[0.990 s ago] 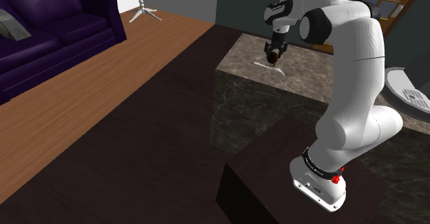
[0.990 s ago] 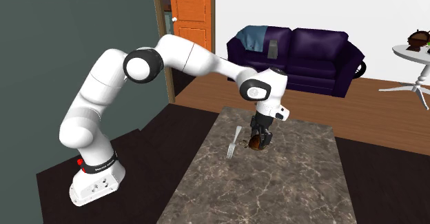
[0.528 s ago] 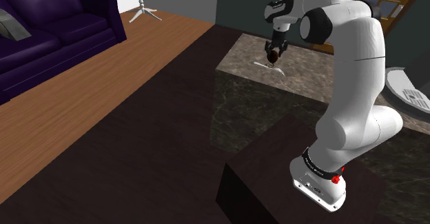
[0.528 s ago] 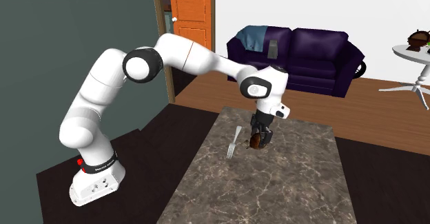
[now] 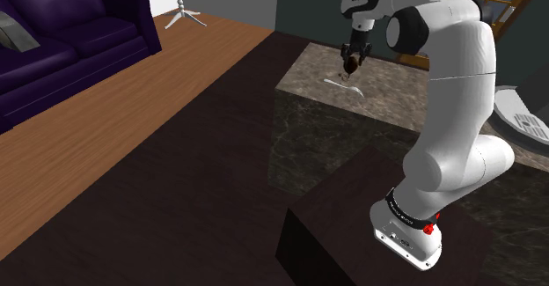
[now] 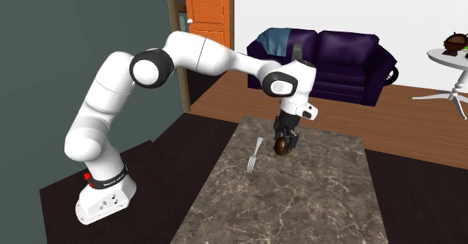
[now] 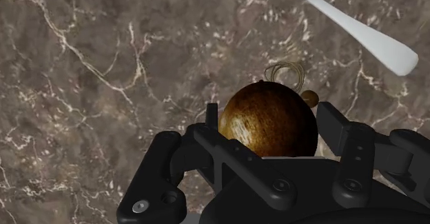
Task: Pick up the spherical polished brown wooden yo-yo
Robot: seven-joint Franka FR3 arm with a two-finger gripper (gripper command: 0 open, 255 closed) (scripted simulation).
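Observation:
The round brown wooden yo-yo point(image 7: 270, 120) sits clasped between my black fingers, its thin string curling off its far side. My gripper point(image 6: 281, 146) is shut on it and holds it in the air above the brown marble table point(image 6: 315, 197). In the shoulder view the yo-yo point(image 5: 352, 64) hangs under the gripper point(image 5: 353, 62), over the table's far end. A white fork point(image 6: 255, 155) lies flat on the marble just beside and below the yo-yo; its handle point(image 7: 358, 33) shows beyond the fingers.
A dark purple sofa point(image 6: 322, 62) stands behind the table, with an orange door point(image 6: 206, 13) to its left. A white round side table point(image 6: 450, 73) is at the right. My stand point(image 5: 387, 231) is a dark box on the dark floor.
The gripper has risen with the yo-yo in it, lifting it higher above the marble. The fork has stayed where it was.

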